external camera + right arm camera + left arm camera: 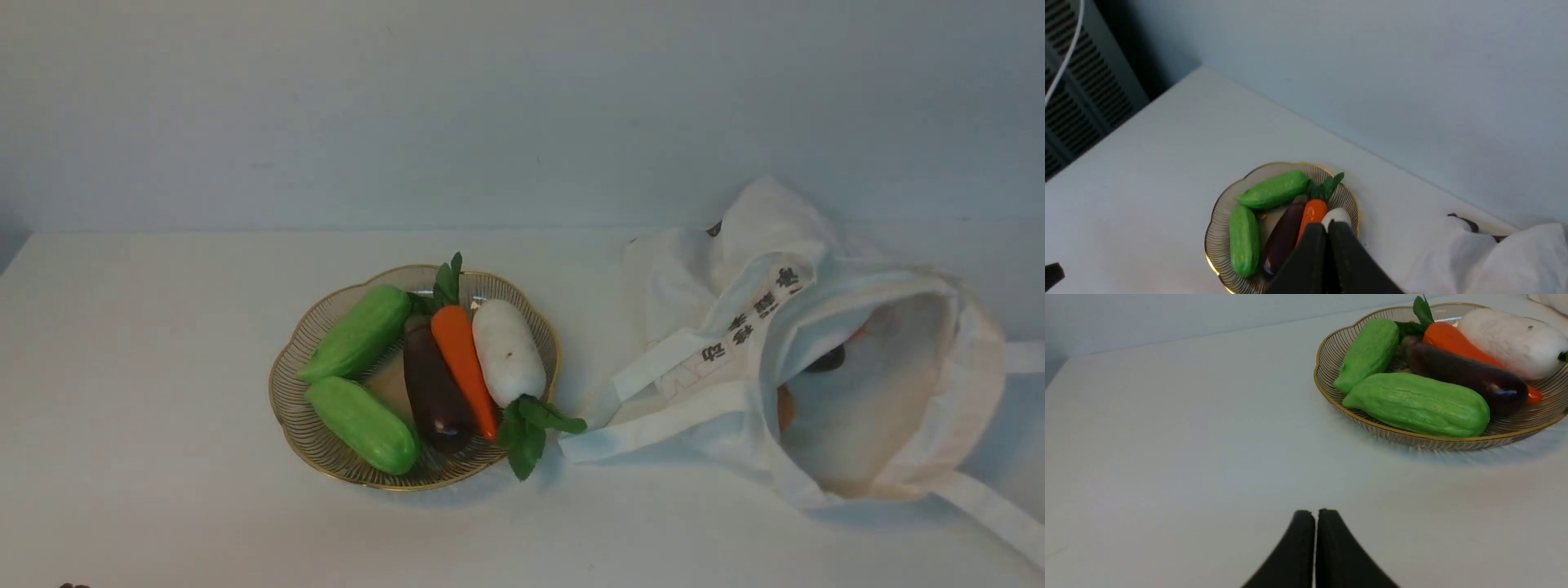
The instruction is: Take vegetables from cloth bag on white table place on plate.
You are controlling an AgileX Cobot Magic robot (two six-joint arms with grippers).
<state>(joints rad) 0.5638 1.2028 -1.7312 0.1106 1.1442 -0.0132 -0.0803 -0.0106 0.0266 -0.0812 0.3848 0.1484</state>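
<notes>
canvas cloth bag (718, 425) hides most contents, dark & orange bits (826, 359) peek; left pincer (1315, 512) & right pincer (1327, 224) closed, empty.

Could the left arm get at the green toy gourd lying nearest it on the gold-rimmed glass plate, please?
Probably yes: only bare white table separates the shut left gripper from that green gourd, and nothing covers it.

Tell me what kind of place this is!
Probably a robot test room, not a kitchen: the vegetables look like shiny toys, the white table is plain, and the black left end effector hangs over it.
</notes>
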